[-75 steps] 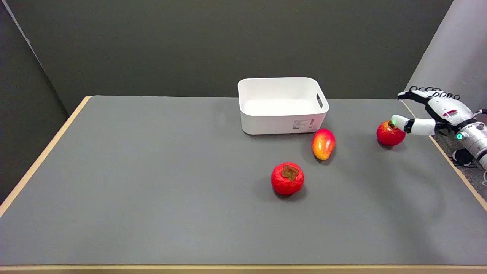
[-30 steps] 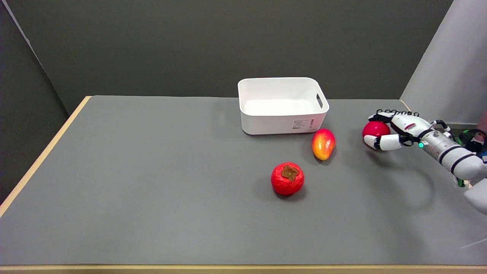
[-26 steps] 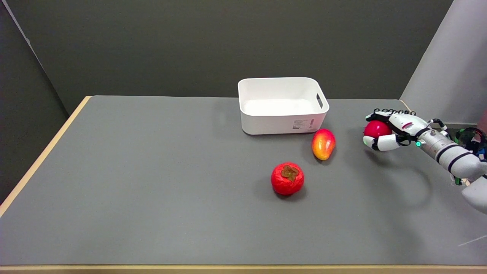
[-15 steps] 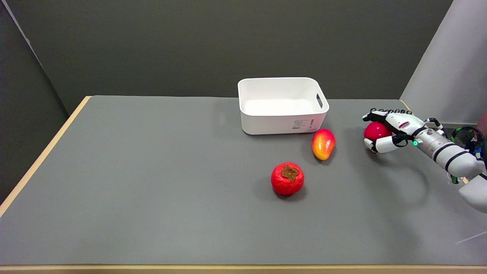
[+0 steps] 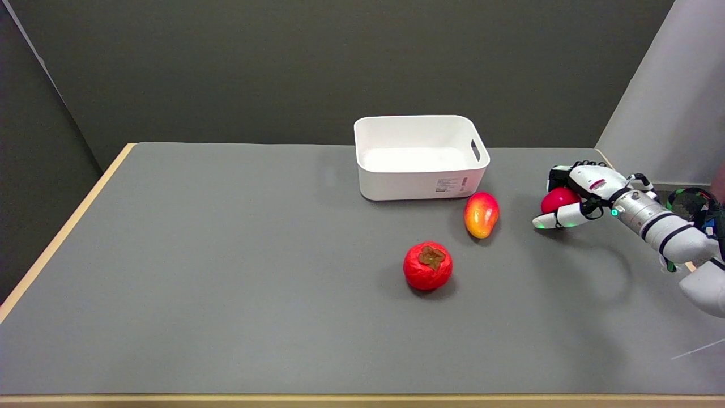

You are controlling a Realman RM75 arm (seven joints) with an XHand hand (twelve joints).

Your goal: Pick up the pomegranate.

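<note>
The right hand (image 5: 572,195) cups the pomegranate (image 5: 557,200) at the table's (image 5: 226,272) far right, fingers curled over its top and the thumb stretched out beneath it. Round, smooth and glossy red, it looks firm and fairly light but likely slippery, so a wrap around its widest part seems safest. Nearby lie a crinkly red persimmon (image 5: 428,266), a smooth red-yellow mango (image 5: 481,215) and a hard white plastic bin (image 5: 419,156).
</note>
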